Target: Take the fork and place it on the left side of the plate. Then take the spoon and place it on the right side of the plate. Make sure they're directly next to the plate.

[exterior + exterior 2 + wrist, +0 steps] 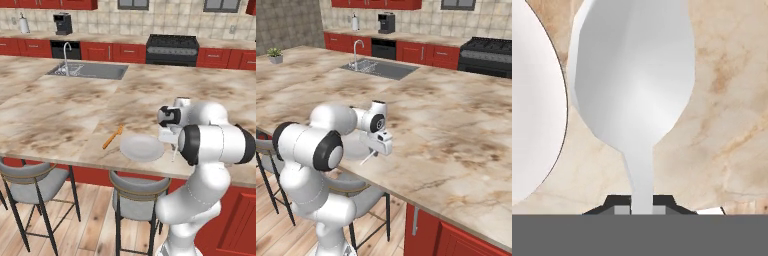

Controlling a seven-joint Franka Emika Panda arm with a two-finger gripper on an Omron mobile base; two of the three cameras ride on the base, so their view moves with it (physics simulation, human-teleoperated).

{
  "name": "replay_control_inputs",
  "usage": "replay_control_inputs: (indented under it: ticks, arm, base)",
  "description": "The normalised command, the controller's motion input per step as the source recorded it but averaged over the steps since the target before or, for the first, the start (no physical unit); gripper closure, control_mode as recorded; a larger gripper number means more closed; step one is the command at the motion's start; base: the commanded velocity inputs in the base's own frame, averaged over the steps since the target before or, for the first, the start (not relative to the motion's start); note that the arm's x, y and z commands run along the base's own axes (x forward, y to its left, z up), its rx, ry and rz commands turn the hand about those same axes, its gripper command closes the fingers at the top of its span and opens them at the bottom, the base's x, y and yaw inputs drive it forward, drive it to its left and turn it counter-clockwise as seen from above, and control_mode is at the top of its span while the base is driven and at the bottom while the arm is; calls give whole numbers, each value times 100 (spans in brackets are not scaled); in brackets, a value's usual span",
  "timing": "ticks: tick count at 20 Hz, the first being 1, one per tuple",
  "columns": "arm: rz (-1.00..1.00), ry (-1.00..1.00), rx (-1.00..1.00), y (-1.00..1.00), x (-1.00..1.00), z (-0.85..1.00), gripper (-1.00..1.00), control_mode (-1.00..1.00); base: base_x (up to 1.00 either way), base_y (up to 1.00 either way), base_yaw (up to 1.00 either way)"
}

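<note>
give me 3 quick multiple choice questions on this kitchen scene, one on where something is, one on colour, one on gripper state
1. Where does the fork lie?
A. left of the plate
B. in the sink
C. on a stool

2. What colour is the spoon?
A. orange
B. white
C. black

3. What is the gripper doing?
A. open, holding nothing
B. shut on the fork
C. shut on the spoon

Key: 1 A, the fork lies on the counter by the plate's left edge. 2 B, its bowl shows white in the hand view. 3 C, the spoon's handle runs between the fingertips.
</note>
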Motion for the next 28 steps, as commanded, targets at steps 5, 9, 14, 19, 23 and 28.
replay_control_inputs:
  ticks: [5,9,14,19,23,28]
  arm:
    - [-14,-3,0,4,30,-18,100,-100]
    - [-12,0,0,0,2,-19,100,-100]
    - [-8,0,0,-2,0,-18,100,-100]
    - [-1,-2,0,-6,12,-13,100,-100]
    - [0,-2,0,-10,10,-2,100,-100]
    - [0,0,0,0,23,-1,100,-100]
  base:
    - [0,0,0]
    - [0,0,0]
    - [0,0,0]
    - [0,0,0]
    - [0,0,0]
    - [0,0,0]
